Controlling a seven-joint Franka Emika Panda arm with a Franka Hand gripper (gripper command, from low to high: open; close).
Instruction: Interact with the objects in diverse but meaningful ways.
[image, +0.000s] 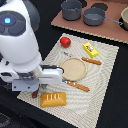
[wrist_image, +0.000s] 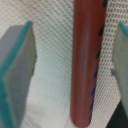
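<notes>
Exterior view first: we see the white arm (image: 20, 40) bent low over the near corner of the woven mat (image: 107, 82), at that view's left, hiding most of the gripper (image: 36, 90) and its jaws. Just below it a dark red-brown end of the sausage (image: 35, 93) peeks out, lying on the mat beside the bread loaf (image: 53, 99). The tomato (image: 65, 41) sits near the mat's far edge, the yellow block (image: 90, 49) toward the exterior view's right, and the tan plate (image: 74, 68) in the middle with orange-handled cutlery (image: 91, 61) on either side. Two grey pots (image: 71, 9) stand on a board beyond the mat. Wrist view next: we see the sausage (wrist_image: 86, 60) lying lengthwise on the mat between the two teal-edged fingers (wrist_image: 17, 70), nearer one finger than the other. The jaws are spread apart, with mat showing on both sides of the sausage, so nothing is gripped.
</notes>
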